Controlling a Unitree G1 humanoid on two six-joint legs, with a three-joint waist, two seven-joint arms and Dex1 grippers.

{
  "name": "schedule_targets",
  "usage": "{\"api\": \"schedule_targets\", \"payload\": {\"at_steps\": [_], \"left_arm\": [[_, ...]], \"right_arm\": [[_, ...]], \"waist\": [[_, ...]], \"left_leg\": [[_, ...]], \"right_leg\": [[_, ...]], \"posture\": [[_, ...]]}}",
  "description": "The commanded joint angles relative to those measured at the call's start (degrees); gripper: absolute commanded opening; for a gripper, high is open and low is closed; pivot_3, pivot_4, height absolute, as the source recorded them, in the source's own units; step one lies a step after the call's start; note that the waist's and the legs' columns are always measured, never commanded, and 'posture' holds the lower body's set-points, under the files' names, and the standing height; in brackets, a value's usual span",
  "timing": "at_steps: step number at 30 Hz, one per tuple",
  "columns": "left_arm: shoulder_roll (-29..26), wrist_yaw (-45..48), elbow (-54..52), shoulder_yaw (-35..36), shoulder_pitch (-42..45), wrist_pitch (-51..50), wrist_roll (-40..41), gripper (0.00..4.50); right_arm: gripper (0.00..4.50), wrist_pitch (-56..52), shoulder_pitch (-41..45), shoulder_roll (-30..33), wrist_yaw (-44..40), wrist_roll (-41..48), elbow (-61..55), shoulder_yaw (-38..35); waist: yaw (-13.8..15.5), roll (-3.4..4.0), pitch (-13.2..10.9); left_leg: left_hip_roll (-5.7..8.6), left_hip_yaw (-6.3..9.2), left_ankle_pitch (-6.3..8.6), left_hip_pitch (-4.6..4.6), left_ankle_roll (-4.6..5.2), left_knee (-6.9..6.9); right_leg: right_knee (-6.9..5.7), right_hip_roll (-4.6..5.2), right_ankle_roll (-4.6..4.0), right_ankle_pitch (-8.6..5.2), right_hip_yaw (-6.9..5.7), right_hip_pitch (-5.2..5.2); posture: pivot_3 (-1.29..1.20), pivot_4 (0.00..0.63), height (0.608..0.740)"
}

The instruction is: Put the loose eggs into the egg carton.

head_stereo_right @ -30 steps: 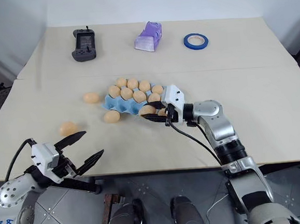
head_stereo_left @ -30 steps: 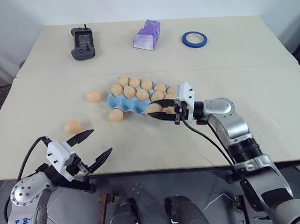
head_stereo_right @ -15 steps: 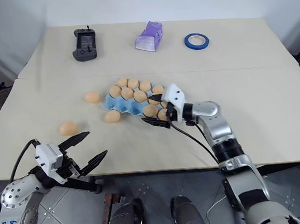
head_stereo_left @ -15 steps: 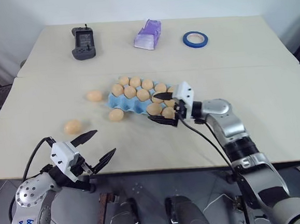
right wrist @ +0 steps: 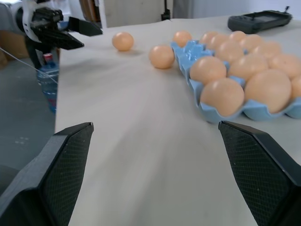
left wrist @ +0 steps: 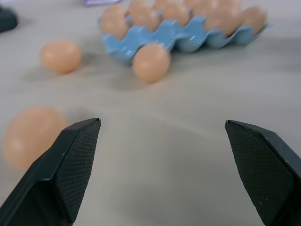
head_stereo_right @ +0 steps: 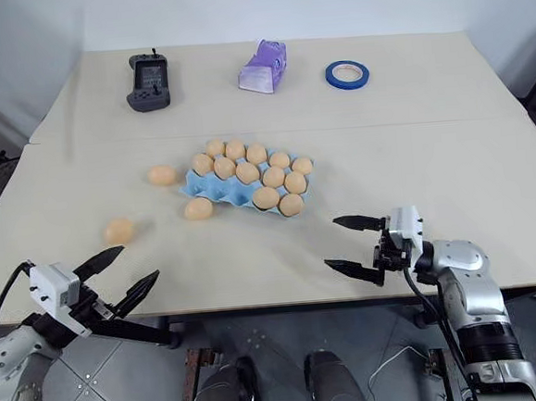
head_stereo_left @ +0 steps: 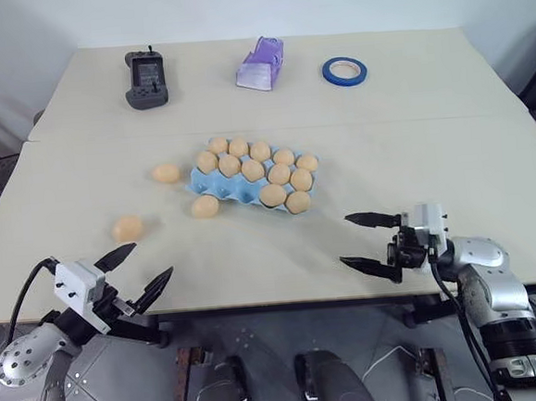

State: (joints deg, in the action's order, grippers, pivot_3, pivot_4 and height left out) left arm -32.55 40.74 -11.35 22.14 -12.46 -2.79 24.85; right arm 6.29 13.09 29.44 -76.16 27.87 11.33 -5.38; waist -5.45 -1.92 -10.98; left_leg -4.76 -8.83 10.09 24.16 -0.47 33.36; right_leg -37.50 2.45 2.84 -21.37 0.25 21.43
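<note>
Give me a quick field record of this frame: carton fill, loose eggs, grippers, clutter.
egg carton: light blue, mid-table, twelve eggs seated
loose eggs: three on the table; one touching the carton's near edge, one to its left, one nearer the left gripper
left gripper: open, holding nothing, at the table's near edge
right gripper: open, holding nothing, over the table's near edge
far side: black controller, purple packet, blue tape ring
</note>
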Motion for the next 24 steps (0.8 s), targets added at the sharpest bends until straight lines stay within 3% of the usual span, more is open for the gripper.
{"api": "schedule_targets", "payload": {"at_steps": [1, 5, 11, 20, 24], "left_arm": [[0.6, -1.0, -1.2, -0.9, 1.8, -0.7, 0.1, 4.50], [2.0, -3.0, -1.1, -5.5, 8.9, -4.8, -0.1, 4.50], [4.1, -6.2, 8.3, -14.2, 21.4, -6.3, -7.8, 4.50], [10.6, -12.2, 20.4, -18.4, 31.1, -5.6, -13.4, 4.50], [13.5, -13.9, 22.0, -19.1, 33.5, -4.7, -14.1, 3.59]], "right_arm": [[4.46, 4.4, -0.4, -0.8, 0.0, 0.0, -0.6, -1.2], [4.46, 4.3, 0.0, -1.2, 1.9, 0.3, -2.5, -0.9], [4.46, 3.4, 0.4, -1.5, 3.5, 0.5, -5.2, 0.2], [4.46, 1.7, 1.1, -2.0, 5.9, 0.6, -8.2, 0.8], [4.50, 1.5, 0.8, -2.2, 6.3, 0.2, -8.6, 1.2]], "waist": [[0.1, 0.00, 0.0], [0.7, 0.00, 0.0], [1.2, 0.00, 0.0], [1.3, 0.00, 0.0], [2.0, 0.00, 0.0]], "left_leg": [[0.00, 0.00, 0.00, 0.00, 0.00, -0.01], [0.00, 0.02, 0.00, 0.00, 0.00, -0.01], [0.05, 0.05, -0.02, 0.01, 0.02, 0.06], [-0.01, 0.03, -0.18, 0.02, 0.24, 0.24], [0.01, 0.04, -0.06, 0.03, 0.12, 0.49]], "right_leg": [[0.00, 0.00, 0.00, 0.00, -0.01, 0.00], [-0.02, 0.00, 0.02, 0.01, -0.03, 0.00], [-0.02, -0.02, 0.13, 0.07, -0.06, -0.07], [-0.25, -0.14, 0.18, 0.08, -0.02, -0.01], [-0.32, -0.11, 0.32, 0.16, -0.01, -0.09]], "posture": [[0.00, 0.150, 0.740], [0.00, 0.150, 0.740], [0.00, 0.150, 0.740], [0.00, 0.150, 0.740], [0.00, 0.150, 0.740]]}}
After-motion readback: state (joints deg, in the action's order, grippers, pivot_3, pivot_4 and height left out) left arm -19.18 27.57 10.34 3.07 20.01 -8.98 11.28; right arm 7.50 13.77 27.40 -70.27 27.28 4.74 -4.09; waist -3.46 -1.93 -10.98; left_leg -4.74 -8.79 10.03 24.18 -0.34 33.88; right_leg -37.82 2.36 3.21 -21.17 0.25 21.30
